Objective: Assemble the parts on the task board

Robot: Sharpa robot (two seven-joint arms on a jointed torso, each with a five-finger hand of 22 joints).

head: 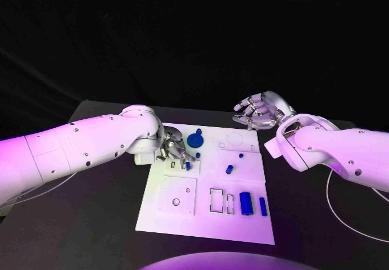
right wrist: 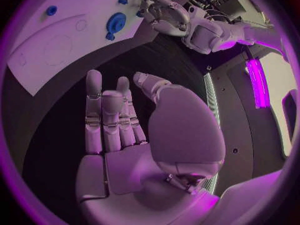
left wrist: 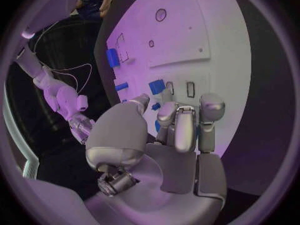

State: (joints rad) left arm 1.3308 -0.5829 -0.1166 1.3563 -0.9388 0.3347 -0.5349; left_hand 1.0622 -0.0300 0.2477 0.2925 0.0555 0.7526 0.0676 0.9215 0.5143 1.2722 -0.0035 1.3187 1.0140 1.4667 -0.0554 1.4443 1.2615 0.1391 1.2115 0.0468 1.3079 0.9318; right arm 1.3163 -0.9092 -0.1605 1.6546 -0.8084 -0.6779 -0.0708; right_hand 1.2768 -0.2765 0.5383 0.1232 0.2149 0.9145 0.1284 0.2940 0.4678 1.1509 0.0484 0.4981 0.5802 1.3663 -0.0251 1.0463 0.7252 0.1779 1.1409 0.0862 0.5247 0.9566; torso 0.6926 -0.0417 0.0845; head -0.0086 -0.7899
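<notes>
Insertion is the step, I judge: my left hand (head: 172, 149) curls down over a small blue part (head: 188, 165) at the task board (head: 243, 225)'s upper left; whether it pinches, I cannot tell. Next calls for seating it squarely. My right hand (head: 261, 111) hovers spread, upper right.

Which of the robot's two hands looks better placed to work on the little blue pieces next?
Probably the left hand: it sits over the task board, fingers at a small blue part. The right hand hovers open beyond the board's far edge, holding nothing.
</notes>
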